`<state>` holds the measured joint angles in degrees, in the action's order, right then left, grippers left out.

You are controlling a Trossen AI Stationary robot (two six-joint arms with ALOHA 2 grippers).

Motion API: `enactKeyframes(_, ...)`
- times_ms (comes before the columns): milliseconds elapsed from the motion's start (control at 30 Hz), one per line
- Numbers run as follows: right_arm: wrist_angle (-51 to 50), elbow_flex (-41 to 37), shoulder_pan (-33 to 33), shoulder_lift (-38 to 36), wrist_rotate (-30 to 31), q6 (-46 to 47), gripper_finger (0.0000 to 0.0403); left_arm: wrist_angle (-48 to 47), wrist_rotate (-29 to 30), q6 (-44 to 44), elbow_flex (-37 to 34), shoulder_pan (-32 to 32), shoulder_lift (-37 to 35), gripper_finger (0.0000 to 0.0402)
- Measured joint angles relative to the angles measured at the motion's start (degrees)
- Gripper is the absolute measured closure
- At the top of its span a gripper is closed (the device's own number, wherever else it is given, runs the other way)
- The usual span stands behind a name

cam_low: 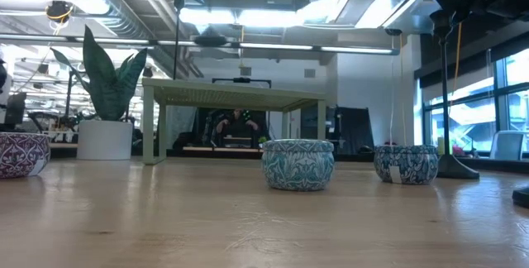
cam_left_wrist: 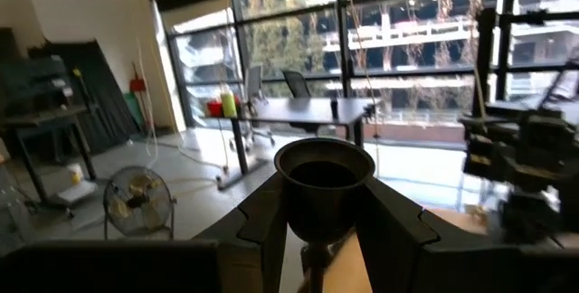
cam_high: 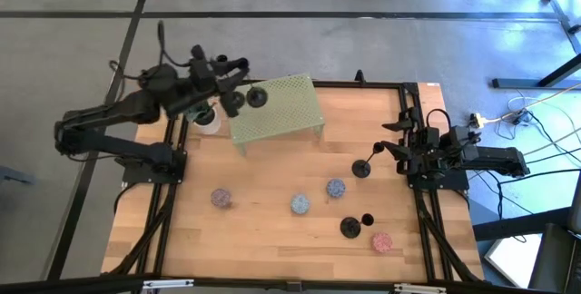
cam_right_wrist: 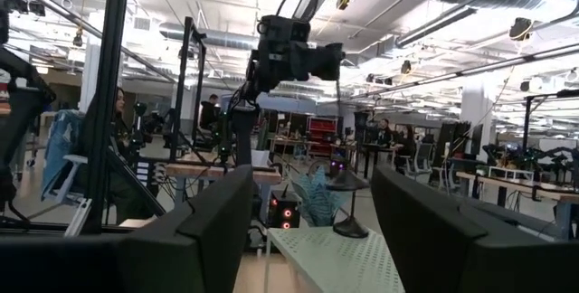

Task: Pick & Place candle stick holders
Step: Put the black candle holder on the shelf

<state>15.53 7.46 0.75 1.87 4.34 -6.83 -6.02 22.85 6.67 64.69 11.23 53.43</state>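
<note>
My left gripper (cam_high: 238,97) is over the left part of the green perforated shelf (cam_high: 277,108) and is shut on a black candle stick holder, whose cup (cam_left_wrist: 324,171) shows between the fingers. The holder's round base (cam_high: 257,96) is in the air above the shelf top and also shows in the right wrist view (cam_right_wrist: 351,230). Another holder (cam_high: 363,169) stands upright on the table in front of my right gripper (cam_high: 392,149), which is open and empty. A third holder (cam_high: 349,228) stands near the front right. My left gripper pinches the holder at the lower part of its cup (cam_left_wrist: 317,221) between its two fingers (cam_left_wrist: 271,216), which come in level from the table's left side. The holder stands upright with its stem hanging below the fingers. The base does not rest on the shelf.
Several round patterned tins (cam_high: 300,205) lie across the middle and front of the table, and three show in the low view (cam_low: 297,165). A white pot with a plant (cam_high: 209,122) stands left of the shelf. Black frame rails (cam_high: 427,230) run along the table's sides.
</note>
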Motion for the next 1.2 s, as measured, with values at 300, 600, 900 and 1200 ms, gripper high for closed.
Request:
enactKeyframes(300, 0.07, 0.0, 0.0, 0.0, 0.13, 0.0, 0.0171, -4.2, -6.14, -3.78, -6.16, -1.54, -5.69, 0.0295)
enactKeyframes(600, 2.01, 0.0, 0.0, -0.02, 0.13, -0.09, 0.0171, 19.36, -1.87, 0.05, -18.99, 0.43, -3.22, 0.0295)
enactKeyframes(900, 2.11, 0.0, -0.02, 0.0, 0.13, -1.53, 0.0171, 21.25, -1.33, -3.52, -19.32, 6.18, 1.13, 0.0295)
enactKeyframes(1200, 2.38, 0.0, -0.02, 0.0, 0.13, -1.55, 0.0171, 23.08, 0.6, -3.54, -19.32, 9.25, 4.99, 0.0295)
